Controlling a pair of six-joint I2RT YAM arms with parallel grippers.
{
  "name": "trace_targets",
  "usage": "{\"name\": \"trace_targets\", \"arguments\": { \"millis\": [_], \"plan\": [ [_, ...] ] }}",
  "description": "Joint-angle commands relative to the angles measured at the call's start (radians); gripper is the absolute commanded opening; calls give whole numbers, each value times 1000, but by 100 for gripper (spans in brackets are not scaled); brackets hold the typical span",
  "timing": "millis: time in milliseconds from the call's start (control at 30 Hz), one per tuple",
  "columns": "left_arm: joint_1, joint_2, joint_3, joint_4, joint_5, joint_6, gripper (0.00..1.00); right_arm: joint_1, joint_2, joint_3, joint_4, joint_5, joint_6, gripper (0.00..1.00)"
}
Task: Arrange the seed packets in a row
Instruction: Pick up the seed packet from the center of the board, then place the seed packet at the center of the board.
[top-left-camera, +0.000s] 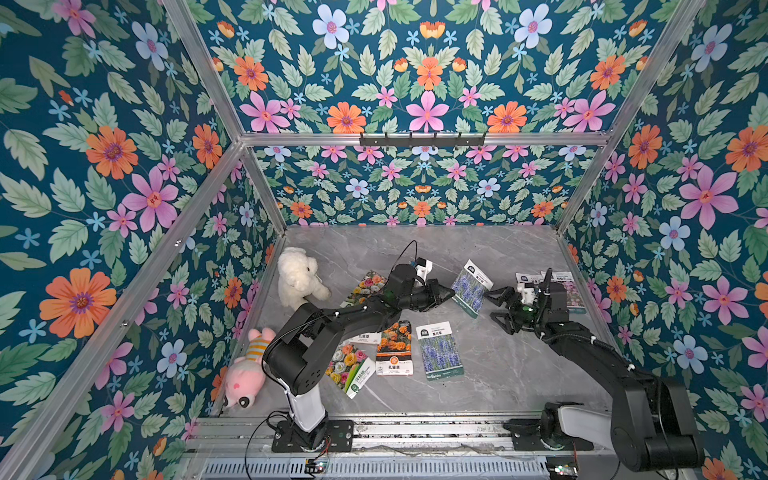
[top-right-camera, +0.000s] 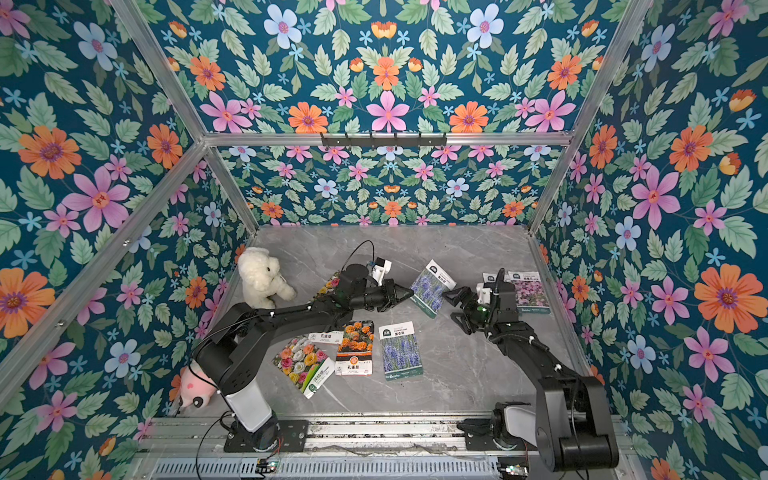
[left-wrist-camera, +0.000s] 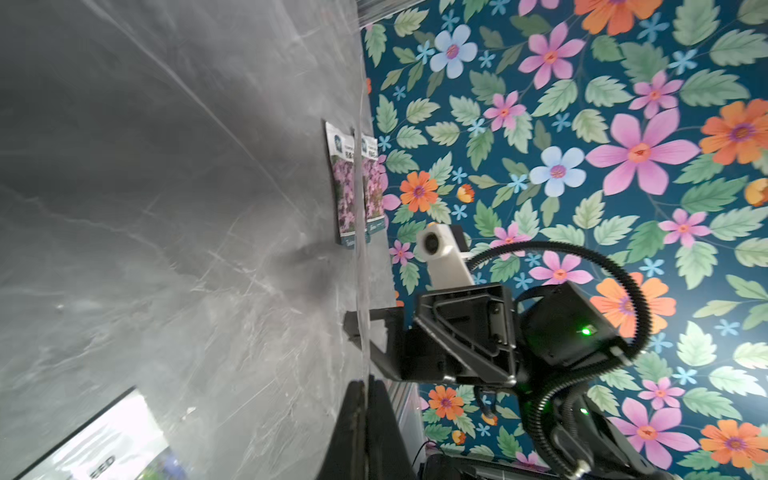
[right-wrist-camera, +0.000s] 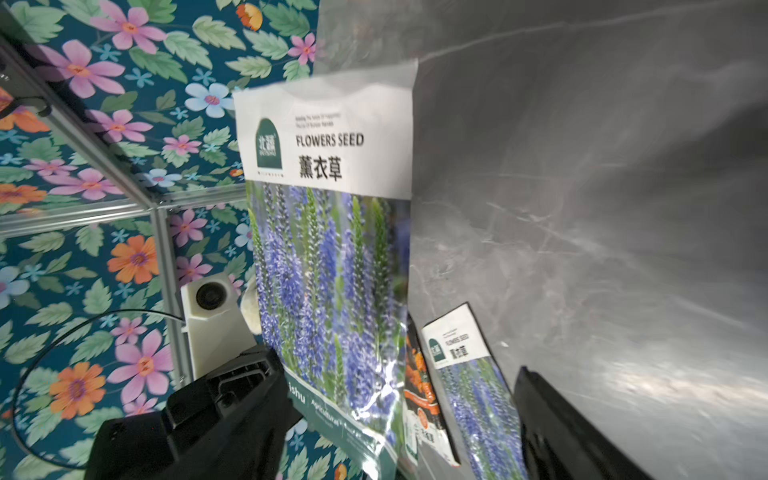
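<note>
1. The left gripper (top-left-camera: 450, 293) is pinched tight on the near side edge of a lavender packet (top-left-camera: 472, 287). It holds the packet tilted up off the grey table (top-left-camera: 478, 245), near the middle.
2. The right gripper (top-left-camera: 497, 309) hangs just beside that packet's opposite edge, jaws spread wide with nothing between them.
3. Three packets lie flat in a front row with their edges close together: a slanted multicolour packet (top-left-camera: 348, 369), a marigold packet (top-left-camera: 395, 348) and a second lavender packet (top-left-camera: 441, 351).
4. Another marigold packet (top-left-camera: 365, 337) shows only its white end from under the left arm. A second multicolour packet (top-left-camera: 368, 286) lies behind that arm.
5. Two pink-purple packets (top-left-camera: 575, 293) lie side by side at the right wall, partly hidden by the right wrist.
6. The table is bare at the back and between the front row and the right arm. A white plush toy (top-left-camera: 297, 276) and a pink plush toy (top-left-camera: 245, 370) line the left wall.
</note>
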Motion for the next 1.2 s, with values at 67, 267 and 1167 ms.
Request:
{"name": "trace_targets", "arguments": {
  "millis": [67, 267, 1167],
  "plan": [
    [4, 3, -19, 161, 6, -109, 0, 40, 111, -2, 440, -82, 206, 84],
    [16, 10, -68, 301, 3, -232, 0, 40, 243, -5, 768, -100, 343, 56],
    [184, -257, -35, -668, -438, 383, 98, -119, 444, 592, -736, 118, -794, 0]
  ]
}}
